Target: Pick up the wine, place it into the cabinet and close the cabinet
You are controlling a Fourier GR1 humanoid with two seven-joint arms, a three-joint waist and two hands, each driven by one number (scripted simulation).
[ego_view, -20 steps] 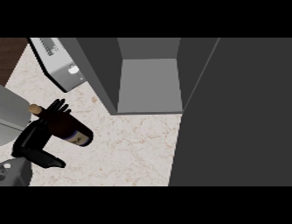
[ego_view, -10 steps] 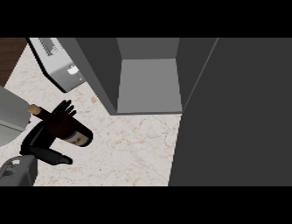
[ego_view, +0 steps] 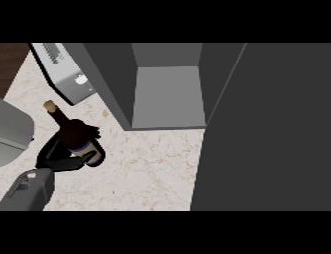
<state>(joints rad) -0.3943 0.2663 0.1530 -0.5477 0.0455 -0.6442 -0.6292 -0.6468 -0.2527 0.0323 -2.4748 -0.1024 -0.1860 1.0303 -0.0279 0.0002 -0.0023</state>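
Marble counter (ego_view: 146, 173), pale with brown veining, fills the near-left part of the head view.

Robot hand (ego_view: 60, 151): only one shows, coming up from the lower left on a grey forearm (ego_view: 28, 191). By position alone can't confirm which side it is; treating it as left. Fingers are curled round the wine (ego_view: 72, 134), thumb on the near side, so it's pinching the bottle at its body.

Wine: dark bottle, tilted, cork end pointing far-left, base toward near-right. Pale label band visible just above the thumb. Can't tell whether the base touches the counter or is lifted off it.

Outward from there:
- Left of the hand, a grey rounded object (ego_view: 0, 129) at the left edge; can't tell what it is.
- Far of the bottle, a light grey appliance (ego_view: 70, 74) with a knob, angled on the counter.
- Right of that, the cabinet (ego_view: 165, 94), open, grey inside, nothing visible in the compartment. Wine is near its opening but outside it, to the left.
- Big dark panel (ego_view: 278, 129) covers the right side of the view; looks like the cabinet door standing open.
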